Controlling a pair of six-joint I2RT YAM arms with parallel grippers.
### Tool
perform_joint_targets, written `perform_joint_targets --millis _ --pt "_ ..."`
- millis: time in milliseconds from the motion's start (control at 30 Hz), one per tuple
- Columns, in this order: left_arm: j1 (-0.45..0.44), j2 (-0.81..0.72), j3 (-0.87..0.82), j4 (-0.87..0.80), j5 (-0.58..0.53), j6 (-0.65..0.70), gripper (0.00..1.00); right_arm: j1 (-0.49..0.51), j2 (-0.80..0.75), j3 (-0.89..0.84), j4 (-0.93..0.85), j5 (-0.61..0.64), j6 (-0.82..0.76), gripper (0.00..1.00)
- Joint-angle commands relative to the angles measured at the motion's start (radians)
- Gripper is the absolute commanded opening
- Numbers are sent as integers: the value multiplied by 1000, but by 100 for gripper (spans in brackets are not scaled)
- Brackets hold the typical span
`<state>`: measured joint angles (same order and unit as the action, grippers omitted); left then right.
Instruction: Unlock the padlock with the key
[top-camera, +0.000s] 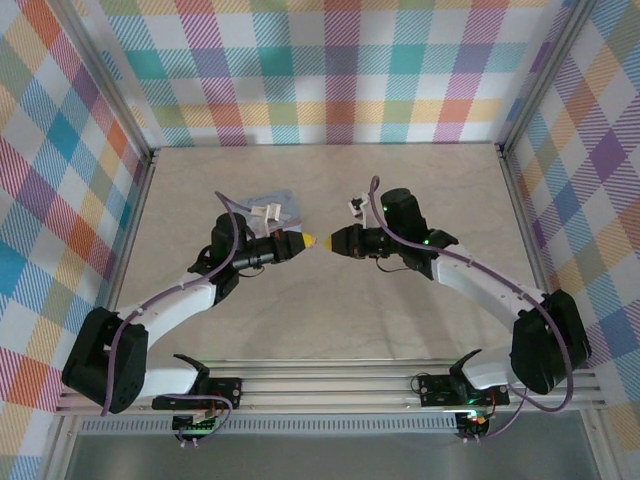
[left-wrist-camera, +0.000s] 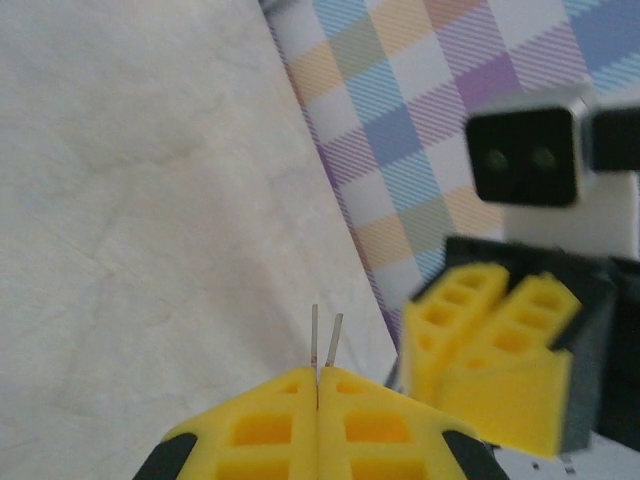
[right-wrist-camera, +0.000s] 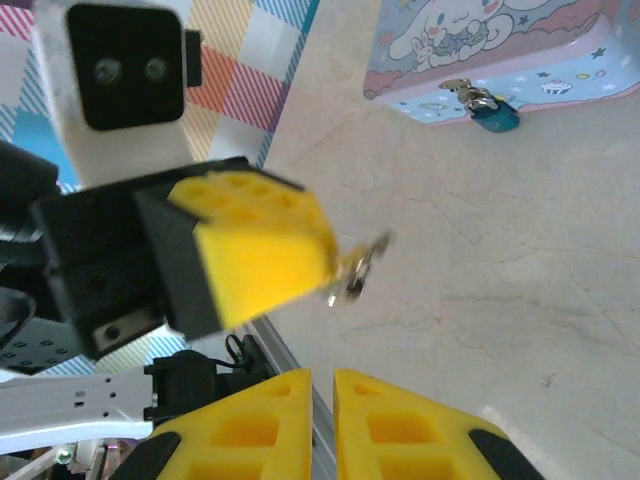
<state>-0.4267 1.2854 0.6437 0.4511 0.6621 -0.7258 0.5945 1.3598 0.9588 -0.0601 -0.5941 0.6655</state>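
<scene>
Above the middle of the tabletop (top-camera: 330, 330), the left gripper (top-camera: 305, 241) and the right gripper (top-camera: 334, 240) are seen from the top camera tip to tip, just apart. Beyond the left gripper, toward the far edge and left of centre, a pale-blue tin (top-camera: 268, 208) is partly covered by the arm; the padlock is too small to be made out there. It is shown plainly by the right wrist camera: the padlock (right-wrist-camera: 495, 118), dark blue, hangs at the clasp on the tin's side wall. The key (right-wrist-camera: 355, 272), silvery and slightly blurred, is pinched at the tip of the left gripper's pressed-together fingers, well apart from the padlock. From the left wrist camera it is seen edge-on as two thin metal slivers jutting from the closed pads. The right gripper's fingers are parted by what appears to be a narrow slit, and nothing is held between them.
</scene>
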Motion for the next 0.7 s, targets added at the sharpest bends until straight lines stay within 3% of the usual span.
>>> perform_joint_targets --millis 0,167,333,667 --pt "16 -12 -14 13 -42 -10 0 7 -48 -19 39 -3 31 14" --pt "18 -9 -10 21 -24 -11 0 7 -54 -43 96 12 71 14" --pt "17 7 5 61 43 -8 0 7 -12 -28 108 7 75 26" --pt "17 12 10 144 132 -35 0 4 72 5 176 0 130 22"
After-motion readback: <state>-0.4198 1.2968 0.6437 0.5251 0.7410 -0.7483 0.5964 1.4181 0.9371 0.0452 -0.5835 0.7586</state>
